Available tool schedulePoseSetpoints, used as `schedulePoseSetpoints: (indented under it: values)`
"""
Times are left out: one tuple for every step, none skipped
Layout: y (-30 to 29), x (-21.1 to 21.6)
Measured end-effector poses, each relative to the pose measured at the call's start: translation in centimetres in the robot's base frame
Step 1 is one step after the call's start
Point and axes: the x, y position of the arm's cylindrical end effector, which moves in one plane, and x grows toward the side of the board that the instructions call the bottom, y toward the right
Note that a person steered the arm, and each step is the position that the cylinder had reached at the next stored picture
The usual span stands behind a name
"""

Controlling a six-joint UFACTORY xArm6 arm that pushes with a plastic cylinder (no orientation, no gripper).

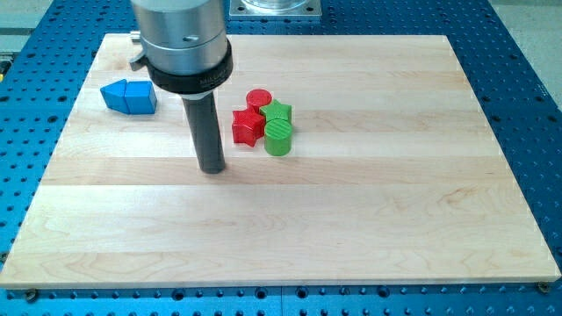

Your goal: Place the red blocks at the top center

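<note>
— Where my tip [212, 168] meets the wooden board [369, 219], what is near it?

— It holds nothing, being a bare rod. Just to the view's right and slightly up sits the red star block [247, 126], apart from it.

— And beyond?

— The red cylinder [258, 99] lies above the star; the green star block [278, 111] and green cylinder [278, 139] touch that cluster. The blue blocks [129, 96] rest at the view's upper left.

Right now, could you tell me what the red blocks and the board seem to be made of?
The red star block and red cylinder block look like matte plastic, judging by their uniform colour and faint ridges; possibly printed. The board looks like pale finished wood, with visible grain and plank seams.
</note>
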Motion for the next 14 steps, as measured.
schedulePoseSetpoints:
  values:
    - [0.0,-0.3]
    - [1.1,-1.4]
    - [2.7,-3.9]
    - [5.7,-6.4]
    - [8.7,-8.7]
    - [10.8,-11.2]
    - [12.7,-13.2]
    - [14.3,-15.1]
    - [15.4,-16.4]
    - [14.5,-16.3]
    - [13.6,-15.2]
    - [9.4,-14.9]
    - [5.2,-13.3]
    - [2.0,-12.9]
